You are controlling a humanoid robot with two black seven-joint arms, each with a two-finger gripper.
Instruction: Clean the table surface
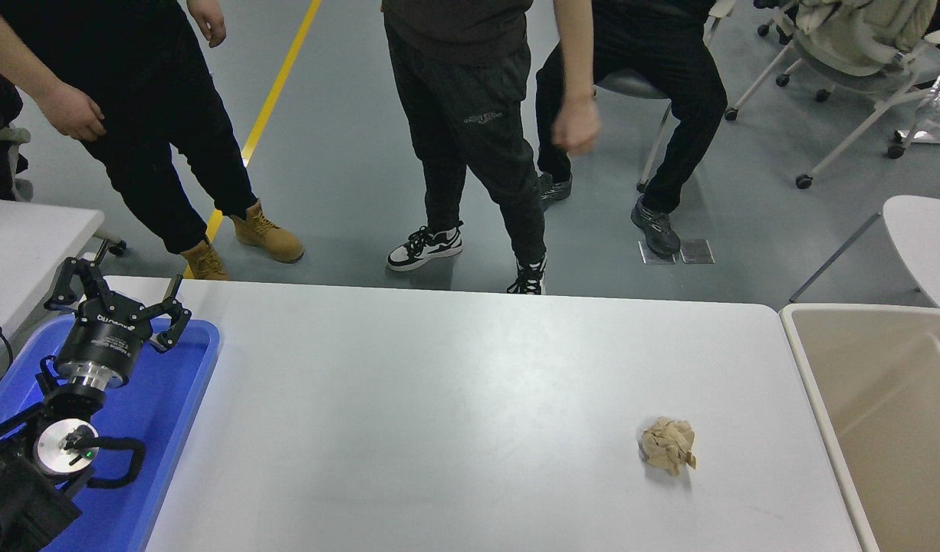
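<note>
Lying on the bench (pixel 455 399), toward its right side, is one crumpled brown paper ball (pixel 668 445). The bench is big, white and shiny, and it fills most of the lower part of the view. The ball sits alone, well apart from everything else, with bare white top all around it. Just past the right end of the bench stands a beige bin (pixel 884 414), open at the top. At the left end lies a blue tray (pixel 171 399). The left arm is parked over that tray, and the left gripper (pixel 117 303) points away from the camera with its jaws spread wide, holding nothing. The right arm is not in view. A smaller white table (pixel 25 245) shows at the left edge, behind the tray. On the far side of the bench, people stand on the grey floor. One wears tan boots (pixel 244 238) near a yellow line (pixel 274 92) on the floor. Another wears black and white shoes (pixel 424 245) and has a closed hand (pixel 576 126) hanging by the leg. A third person sits on a chair further back. More chairs on wheels (pixel 853 54) stand at the top right.
</note>
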